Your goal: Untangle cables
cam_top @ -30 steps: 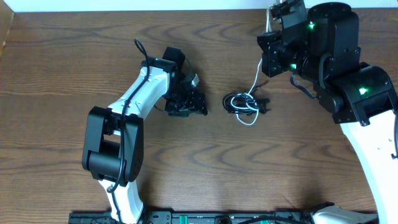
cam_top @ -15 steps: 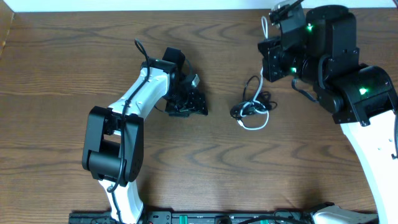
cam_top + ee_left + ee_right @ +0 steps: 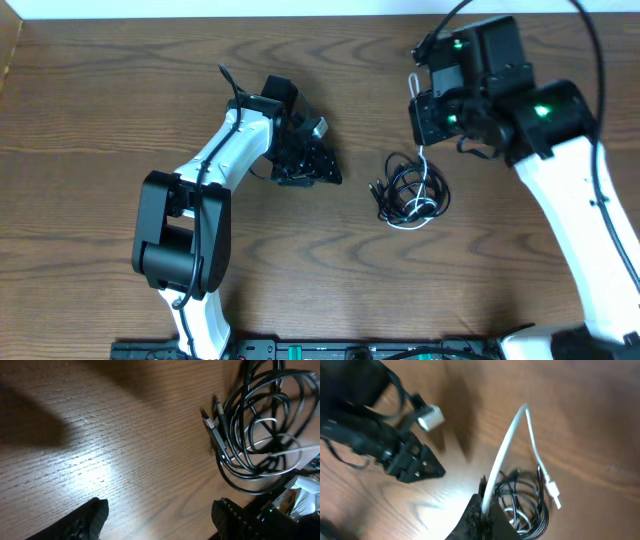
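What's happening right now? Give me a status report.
Left hand open, empty. Right hand pinching white cable. Black cable coiled on table, tangled with it. Nothing blocking.

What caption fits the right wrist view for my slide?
Right gripper shut on the white cable, which arches up from the black cable coiled on the wooden table.

The left arm, left of centre in the overhead view, has a white link between boxy black joint housings. A thin black wire runs along it. The left end effector is black, with a small silver block beside it. The right arm, at the right, has white links and black housings with glowing green lights.
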Controlling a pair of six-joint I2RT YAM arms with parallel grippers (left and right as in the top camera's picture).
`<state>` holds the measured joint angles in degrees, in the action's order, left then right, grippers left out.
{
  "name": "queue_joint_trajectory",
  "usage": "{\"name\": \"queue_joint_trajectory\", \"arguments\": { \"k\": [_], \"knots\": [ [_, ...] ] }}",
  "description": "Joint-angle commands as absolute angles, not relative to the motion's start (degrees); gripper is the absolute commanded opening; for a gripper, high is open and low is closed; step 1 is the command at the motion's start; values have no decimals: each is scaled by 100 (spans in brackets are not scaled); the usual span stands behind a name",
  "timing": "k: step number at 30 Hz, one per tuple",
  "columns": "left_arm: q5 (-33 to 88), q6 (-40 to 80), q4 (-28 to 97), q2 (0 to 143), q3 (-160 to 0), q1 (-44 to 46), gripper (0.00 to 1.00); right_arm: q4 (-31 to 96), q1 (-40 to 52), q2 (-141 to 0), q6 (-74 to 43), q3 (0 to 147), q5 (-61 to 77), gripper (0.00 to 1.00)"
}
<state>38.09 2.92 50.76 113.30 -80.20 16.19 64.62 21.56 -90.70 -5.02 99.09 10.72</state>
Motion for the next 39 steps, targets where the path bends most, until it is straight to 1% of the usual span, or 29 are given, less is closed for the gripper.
{"name": "queue_joint_trajectory", "arguments": {
  "k": [1,8,14,17,18,19,21,22,23,25,27,30,32,34,38,39],
  "knots": [
    [3900,198,5089,11349,-7977,1608,71,6619,2169,-9338,-558,10027,1076,1],
    [3898,198,5089,11349,-7977,1608,71,7131,2167,-9974,-770,10027,287,1],
    [3898,198,5089,11349,-7977,1608,71,7225,2058,-10444,-840,10027,-325,1],
    [3898,198,5092,11349,-7977,1608,71,7220,1951,-10639,-1011,10027,-650,6],
    [3898,198,5092,11349,-7977,1608,72,7218,1903,-10691,-1079,10027,-757,12],
    [3898,198,5092,11349,-7977,1608,71,7207,1855,-10715,-1092,10027,-821,21],
    [3898,198,5092,11349,-7977,1608,72,7170,1721,-10761,-1090,10027,-902,52],
    [3898,198,5089,11349,-7977,1608,71,7157,1653,-10766,-1087,10027,-886,66],
    [3896,198,5089,11349,-7977,1608,71,7161,1594,-10766,-1087,10027,-812,68],
    [3896,198,5092,11349,-7977,1608,71,7317,1527,-10726,-961,10029,-233,68],
    [3896,198,5089,11349,-7972,1608,71,7518,1531,-10704,-626,10029,676,69],
    [3833,228,5085,11349,-7972,1608,71,7854,1614,-10704,252,10029,2040,69],
    [3791,242,5085,11349,-7972,1608,71,8086,1719,-10704,858,10027,2679,67],
    [3791,242,5087,11349,-7972,1608,71,8320,1887,-10704,1262,10027,2956,66],
    [3793,242,5092,11349,-7972,1608,71,8403,2344,-10704,1380,9863,2700,50],
    [3793,242,5094,11349,-7972,1608,71,8396,2451,-10704,1378,9784,2602,49]
  ]
}}
